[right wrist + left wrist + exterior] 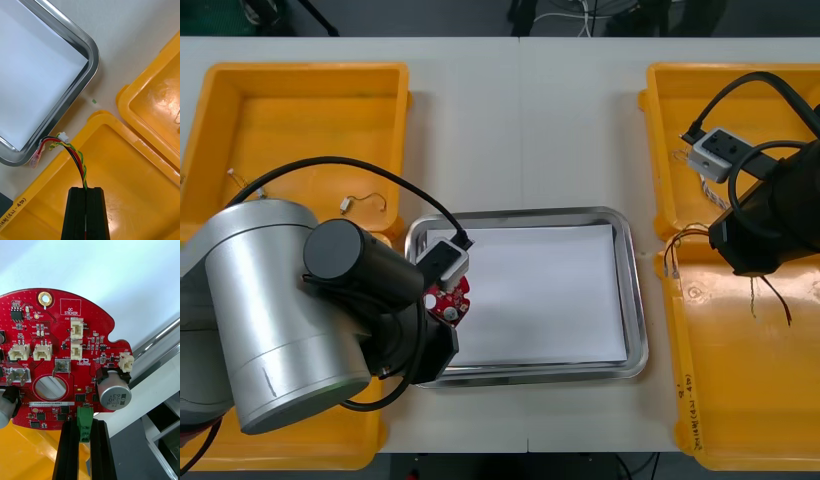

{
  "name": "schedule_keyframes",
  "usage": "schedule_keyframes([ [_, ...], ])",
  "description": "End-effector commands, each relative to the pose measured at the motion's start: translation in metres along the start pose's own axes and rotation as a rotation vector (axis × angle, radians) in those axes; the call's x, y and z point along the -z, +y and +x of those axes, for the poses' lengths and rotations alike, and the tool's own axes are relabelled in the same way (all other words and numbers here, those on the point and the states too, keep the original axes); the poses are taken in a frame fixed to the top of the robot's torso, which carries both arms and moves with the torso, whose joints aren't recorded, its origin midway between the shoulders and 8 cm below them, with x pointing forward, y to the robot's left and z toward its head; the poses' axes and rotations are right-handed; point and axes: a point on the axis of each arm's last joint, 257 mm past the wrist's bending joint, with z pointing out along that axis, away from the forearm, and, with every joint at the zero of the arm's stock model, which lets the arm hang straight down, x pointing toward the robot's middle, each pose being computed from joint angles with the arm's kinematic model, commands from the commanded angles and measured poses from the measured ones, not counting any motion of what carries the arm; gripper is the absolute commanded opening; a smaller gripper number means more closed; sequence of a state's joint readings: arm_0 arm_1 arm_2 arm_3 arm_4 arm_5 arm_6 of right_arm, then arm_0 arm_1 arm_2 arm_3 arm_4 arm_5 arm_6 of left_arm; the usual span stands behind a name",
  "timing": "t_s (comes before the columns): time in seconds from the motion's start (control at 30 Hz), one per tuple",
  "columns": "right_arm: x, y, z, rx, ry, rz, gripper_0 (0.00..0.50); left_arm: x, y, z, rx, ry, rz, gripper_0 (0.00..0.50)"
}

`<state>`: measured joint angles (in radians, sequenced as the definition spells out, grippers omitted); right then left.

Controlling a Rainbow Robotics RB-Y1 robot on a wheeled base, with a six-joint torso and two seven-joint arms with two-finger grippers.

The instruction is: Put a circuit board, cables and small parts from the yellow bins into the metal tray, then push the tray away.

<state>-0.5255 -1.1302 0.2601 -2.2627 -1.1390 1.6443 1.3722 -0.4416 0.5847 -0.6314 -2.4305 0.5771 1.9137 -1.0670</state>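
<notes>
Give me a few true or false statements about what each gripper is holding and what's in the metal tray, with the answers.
1. The left gripper is shut on the round red circuit board. True.
2. The right gripper is open and holds nothing. False: it is shut on the twisted red and yellow cable.
3. The shiny metal tray is white inside. True.
4. The cable lies in the tray. False: it is held over the near yellow bin on the robot's right, its free end reaching past the bin's rim towards the tray's corner.
</notes>
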Motion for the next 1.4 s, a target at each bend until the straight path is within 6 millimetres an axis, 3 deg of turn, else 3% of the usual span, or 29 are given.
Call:
schedule_keyframes([
  [0.03,0.008,0.003,-0.011,-0.018,-0.025,0.018,0.000,-0.003,-0.005,-0.007,0.074,0.000,-0.013,0.000],
  [0.67,0.007,0.007,-0.006,-0.016,-0.003,0.007,0.000,-0.037,0.001,0.018,0.122,0.108,-0.070,0.000],
  [1.4,0.007,0.006,-0.003,-0.024,0.009,0.009,0.000,-0.074,-0.014,0.000,0.117,0.063,-0.063,0.000],
])
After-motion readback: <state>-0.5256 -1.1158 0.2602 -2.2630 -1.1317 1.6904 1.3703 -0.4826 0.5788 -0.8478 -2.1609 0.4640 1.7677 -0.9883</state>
